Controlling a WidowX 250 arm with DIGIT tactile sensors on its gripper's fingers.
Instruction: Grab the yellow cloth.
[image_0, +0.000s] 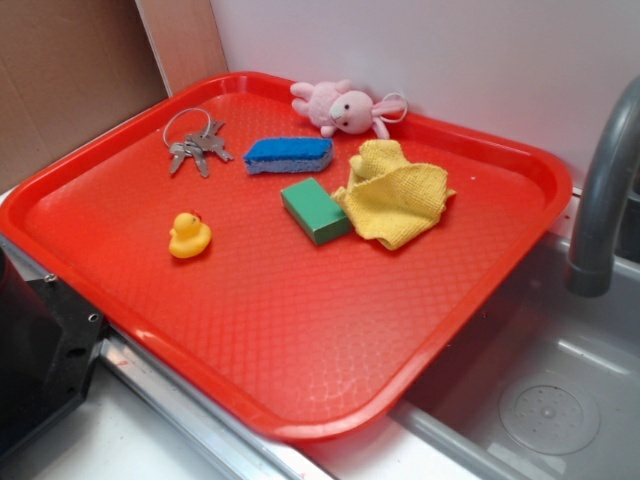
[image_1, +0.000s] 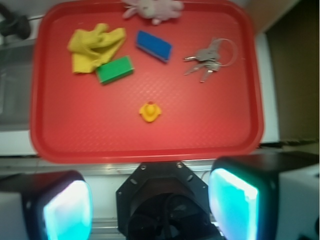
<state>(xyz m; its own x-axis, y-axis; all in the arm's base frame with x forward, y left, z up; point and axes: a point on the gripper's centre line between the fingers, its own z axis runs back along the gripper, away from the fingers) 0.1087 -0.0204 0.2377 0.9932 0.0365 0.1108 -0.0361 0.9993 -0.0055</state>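
Note:
The yellow cloth (image_0: 395, 195) lies crumpled on the red tray (image_0: 300, 340), towards its far right side, and its edge touches a green block (image_0: 315, 210). In the wrist view the cloth (image_1: 95, 47) sits at the upper left, far from my gripper (image_1: 150, 205). The gripper hangs open beyond the tray's near rim (image_1: 125, 150), above the black robot base (image_1: 162, 200). Its fingers (image_1: 67, 212) have glowing cyan pads and stand wide apart with nothing between them. The gripper itself does not show in the exterior view.
Also on the tray are a blue sponge (image_0: 290, 153), a bunch of keys (image_0: 197, 145), a small yellow rubber duck (image_0: 189, 236) and a pink plush bunny (image_0: 345, 107). A grey faucet (image_0: 600, 190) and a sink (image_0: 550, 400) lie to the right.

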